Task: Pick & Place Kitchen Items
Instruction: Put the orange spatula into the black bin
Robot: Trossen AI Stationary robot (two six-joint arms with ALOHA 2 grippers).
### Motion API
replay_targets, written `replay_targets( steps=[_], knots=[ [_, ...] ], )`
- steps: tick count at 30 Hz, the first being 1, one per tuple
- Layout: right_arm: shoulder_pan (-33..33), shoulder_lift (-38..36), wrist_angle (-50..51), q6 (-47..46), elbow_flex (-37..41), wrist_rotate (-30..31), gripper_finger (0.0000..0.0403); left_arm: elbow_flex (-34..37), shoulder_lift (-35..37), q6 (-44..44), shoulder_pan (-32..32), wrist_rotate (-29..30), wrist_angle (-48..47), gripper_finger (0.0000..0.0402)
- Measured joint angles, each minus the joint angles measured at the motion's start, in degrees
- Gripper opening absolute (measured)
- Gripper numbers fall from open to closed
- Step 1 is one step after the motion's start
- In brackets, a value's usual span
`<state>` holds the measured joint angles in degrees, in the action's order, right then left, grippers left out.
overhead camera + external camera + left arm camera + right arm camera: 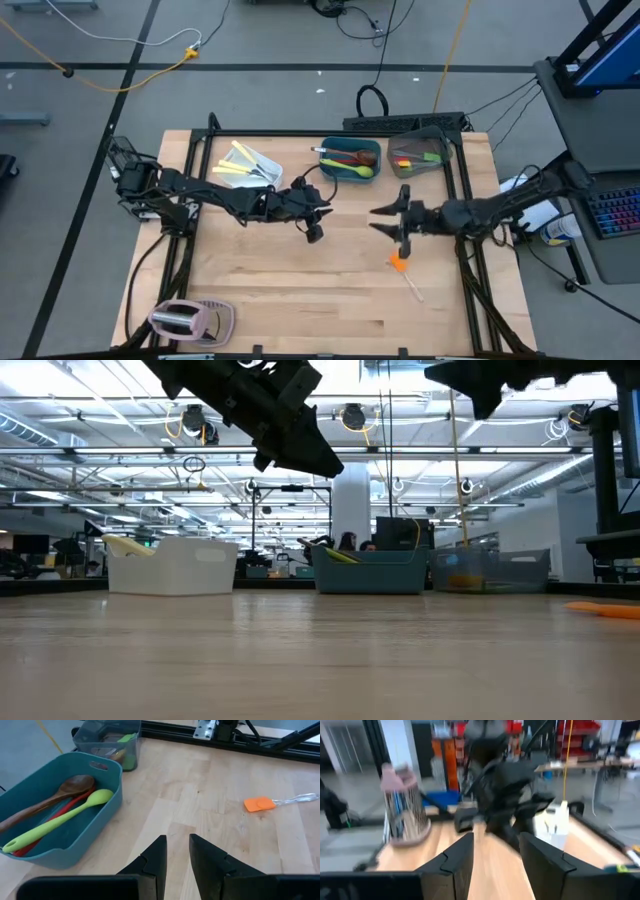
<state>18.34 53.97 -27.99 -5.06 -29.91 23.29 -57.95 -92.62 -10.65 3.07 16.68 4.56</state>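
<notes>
An orange spatula (400, 262) with a clear handle lies flat on the wooden table, right of centre; it also shows in the left wrist view (260, 803) and the low view (600, 608). My left gripper (316, 228) hovers over the table's middle, left of the spatula, empty, its fingers (177, 852) a narrow gap apart. My right gripper (379, 221) hovers just beyond the spatula's far end, facing the left arm, open (496, 855) and empty. A wooden, a red and a green spoon lie in the teal tub (107, 775).
At the far side stand a white tub (262, 165) with yellow utensils, the teal tub (372, 145) and a smoky-grey tub (440, 143) with green and red utensils. A pinkish toaster (188, 318) stands at the near left corner. Bare wood lies between the grippers and the near edge.
</notes>
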Motion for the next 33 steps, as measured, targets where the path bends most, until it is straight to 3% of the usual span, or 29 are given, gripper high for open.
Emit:
replay_targets(
  steps=[6,12,17,22,33],
  knots=[
    [5.21,8.5,17.88,-9.91,-8.35,3.89,0.0155,0.0,0.0,-0.35,0.0,-0.02,0.0,0.0088],
    [6.56,13.05,35.19,-33.98,-8.41,3.31,0.0155,0.0,0.0,-0.35,0.0,-0.02,-0.02,0.0088],
    [7.64,16.1,49.31,-46.24,-8.39,-5.52,0.0155,0.0,0.0,-0.33,0.0,-0.02,-0.07,0.0088],
    [8.46,20.12,51.83,-50.17,-8.37,-10.05,0.0155,0.0,0.0,-0.33,0.0,-0.02,-0.09,0.0088],
    [8.4,23.89,57.18,-58.16,-8.36,-10.12,0.0155,0.0,0.0,-0.34,0.0,-0.02,-0.09,0.0088]
  ],
)
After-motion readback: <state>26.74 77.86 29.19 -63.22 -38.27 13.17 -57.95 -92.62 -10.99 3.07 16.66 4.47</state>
